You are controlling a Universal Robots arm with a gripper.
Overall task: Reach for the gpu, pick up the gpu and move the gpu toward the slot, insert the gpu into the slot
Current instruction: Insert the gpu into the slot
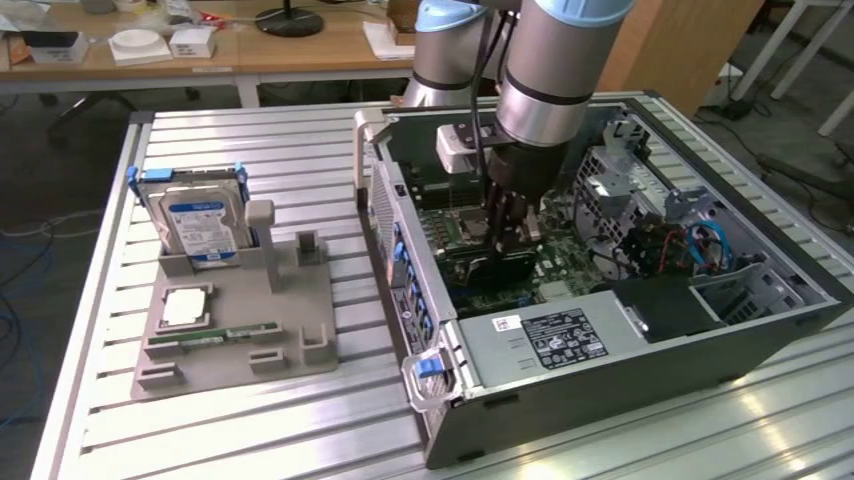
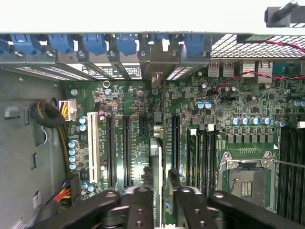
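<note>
Reaching down inside the open computer case (image 1: 627, 340), the claw (image 1: 511, 250) sits low over the green motherboard (image 2: 228, 102), its dark fingers (image 2: 143, 205) still part open and closing on the gpu (image 2: 155, 157). In the wrist view the gpu stands on edge between the fingers, seen as a thin strip running away from the claw toward the case's rear wall, where its silver bracket (image 2: 157, 78) meets the row of blue clips (image 2: 95, 43). The card lines up with the slot (image 2: 161, 119) on the motherboard, lying among parallel black connector strips (image 2: 127, 150), with a white strip (image 2: 93, 148) farther off and the square processor socket (image 2: 248, 174) on the other side. Whether the card's edge is fully seated in the slot cannot be told. In the exterior view, a grey fixture (image 1: 234, 330) on the bench (image 1: 240, 150) to the exterior view's left of the case carries a hard drive (image 1: 200, 225) with a blue-white label.
</note>
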